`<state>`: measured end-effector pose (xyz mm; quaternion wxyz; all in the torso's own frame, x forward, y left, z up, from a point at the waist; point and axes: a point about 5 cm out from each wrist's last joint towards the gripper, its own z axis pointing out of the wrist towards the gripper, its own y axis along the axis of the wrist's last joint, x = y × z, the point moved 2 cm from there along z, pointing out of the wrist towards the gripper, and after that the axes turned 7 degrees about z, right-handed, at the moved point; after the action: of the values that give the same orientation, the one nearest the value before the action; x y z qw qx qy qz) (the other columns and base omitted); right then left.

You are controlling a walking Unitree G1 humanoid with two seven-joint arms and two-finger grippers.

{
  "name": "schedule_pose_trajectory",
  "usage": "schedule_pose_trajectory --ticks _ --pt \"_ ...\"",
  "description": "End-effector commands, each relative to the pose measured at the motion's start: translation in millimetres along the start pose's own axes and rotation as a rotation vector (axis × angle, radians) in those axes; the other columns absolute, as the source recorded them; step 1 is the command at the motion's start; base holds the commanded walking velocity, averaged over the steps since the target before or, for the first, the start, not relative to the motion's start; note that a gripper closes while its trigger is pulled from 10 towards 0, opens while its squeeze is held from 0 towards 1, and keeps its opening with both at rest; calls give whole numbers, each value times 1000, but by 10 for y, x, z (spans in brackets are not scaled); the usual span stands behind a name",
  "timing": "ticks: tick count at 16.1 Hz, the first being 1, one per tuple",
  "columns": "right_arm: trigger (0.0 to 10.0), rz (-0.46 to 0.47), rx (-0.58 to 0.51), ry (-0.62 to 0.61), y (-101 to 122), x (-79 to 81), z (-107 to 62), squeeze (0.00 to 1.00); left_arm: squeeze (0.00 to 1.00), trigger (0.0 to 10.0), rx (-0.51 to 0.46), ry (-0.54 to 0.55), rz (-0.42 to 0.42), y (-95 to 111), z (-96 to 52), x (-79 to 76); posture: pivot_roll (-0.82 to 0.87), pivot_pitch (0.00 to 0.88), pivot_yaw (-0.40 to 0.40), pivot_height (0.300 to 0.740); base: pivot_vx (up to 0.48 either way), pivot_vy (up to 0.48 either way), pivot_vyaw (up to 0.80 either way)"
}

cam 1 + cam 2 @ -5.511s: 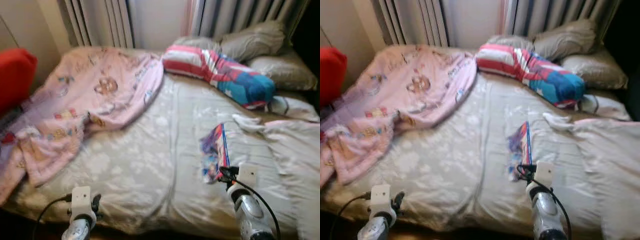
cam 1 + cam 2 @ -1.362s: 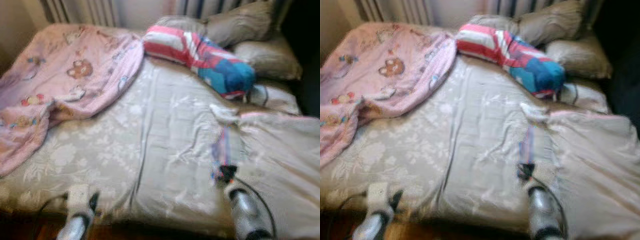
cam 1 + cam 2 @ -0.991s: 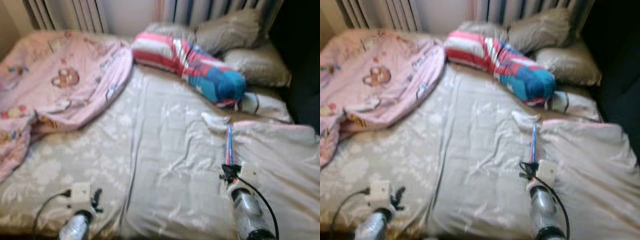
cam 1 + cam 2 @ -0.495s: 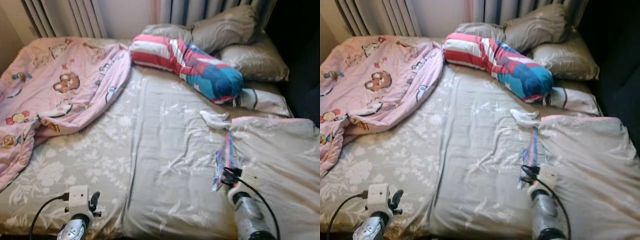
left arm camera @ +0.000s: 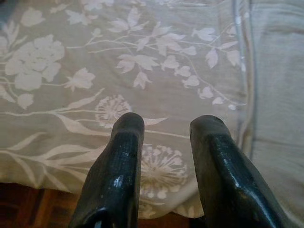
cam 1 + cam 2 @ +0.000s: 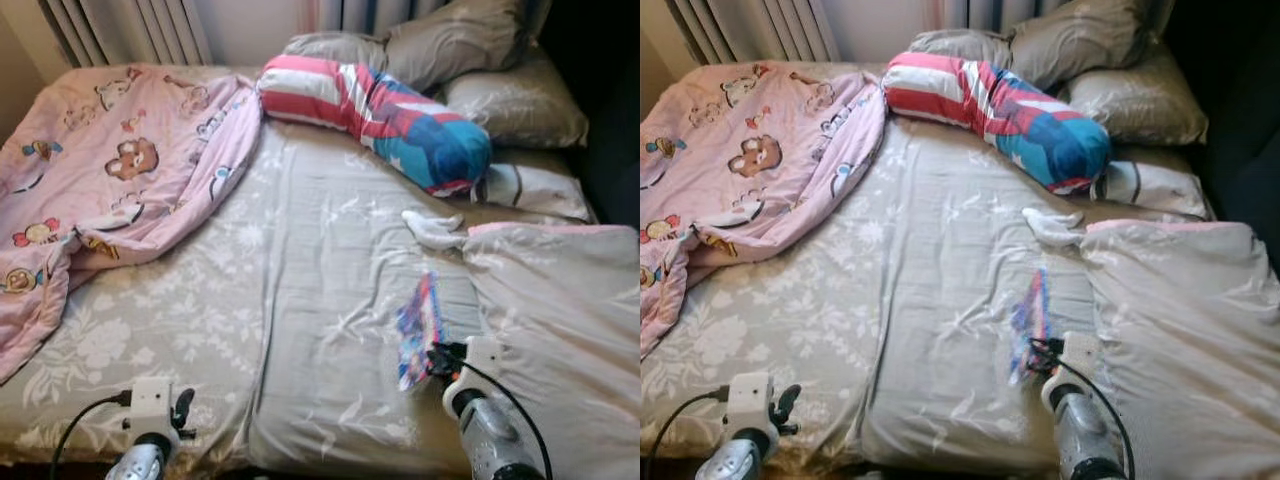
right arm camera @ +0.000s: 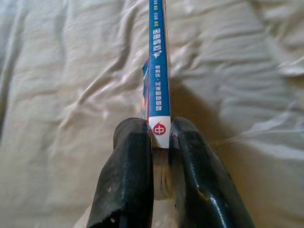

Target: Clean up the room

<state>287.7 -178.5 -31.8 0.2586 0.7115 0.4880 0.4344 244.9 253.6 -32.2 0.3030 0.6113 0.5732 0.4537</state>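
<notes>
A thin picture book point(image 6: 419, 327) with a blue spine point(image 7: 157, 71) is held just above the grey floral bedsheet point(image 6: 300, 290), near the bed's right side. My right gripper point(image 7: 160, 135) is shut on the book's spine end, one black finger point(image 7: 130, 166) on each side. My left gripper point(image 5: 164, 123) hovers over the sheet near the bed's front edge, open with nothing between its fingers point(image 5: 124, 156). A small white sock point(image 6: 432, 227) lies beyond the book.
A pink cartoon blanket point(image 6: 110, 170) is bunched on the bed's left half. A striped red, white and blue bolster point(image 6: 380, 115) and grey pillows point(image 6: 455, 45) lie at the head. A grey duvet point(image 6: 560, 310) covers the right side. Curtains point(image 6: 130, 25) hang behind.
The camera has shifted slightly. The book in my right gripper has dropped lower toward the sheet. My left arm is still.
</notes>
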Motion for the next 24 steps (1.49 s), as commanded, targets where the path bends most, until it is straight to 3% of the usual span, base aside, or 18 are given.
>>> schedule_pose_trajectory --ticks 1,3,9,15,16,17,18,24 --pt "10000 -8 18 11 -31 24 2 0 0 10000 16 -20 31 -58 -41 26 206 230 42 740 0 0 0" --pt "10000 -2 27 -27 -47 -26 -5 0 0 10000 17 -25 40 -77 -63 51 211 234 56 740 0 0 0" --pt "10000 2 68 -246 -132 -441 -141 0 0 10000 16 -57 72 -143 -150 78 229 268 91 740 0 0 0" --pt "10000 -7 64 -277 -115 -486 -152 0 0 10000 15 -66 73 -151 -164 43 233 269 91 740 0 0 0" --pt "10000 -6 60 -279 -100 -495 -151 184 0 10000 15 -66 72 -147 -161 43 232 269 91 740 0 0 0" --pt "10000 -6 59 -281 -90 -503 -151 894 0 10000 14 -65 72 -143 -158 43 232 268 91 740 0 0 0" --pt "10000 -12 56 -286 -79 -513 -152 1000 0 10000 13 -65 72 -135 -154 45 231 268 91 740 0 0 0" --pt "10000 -3 58 -321 -161 -569 -207 1000 0 10000 13 -62 71 -139 -164 60 234 270 93 740 0 0 0"
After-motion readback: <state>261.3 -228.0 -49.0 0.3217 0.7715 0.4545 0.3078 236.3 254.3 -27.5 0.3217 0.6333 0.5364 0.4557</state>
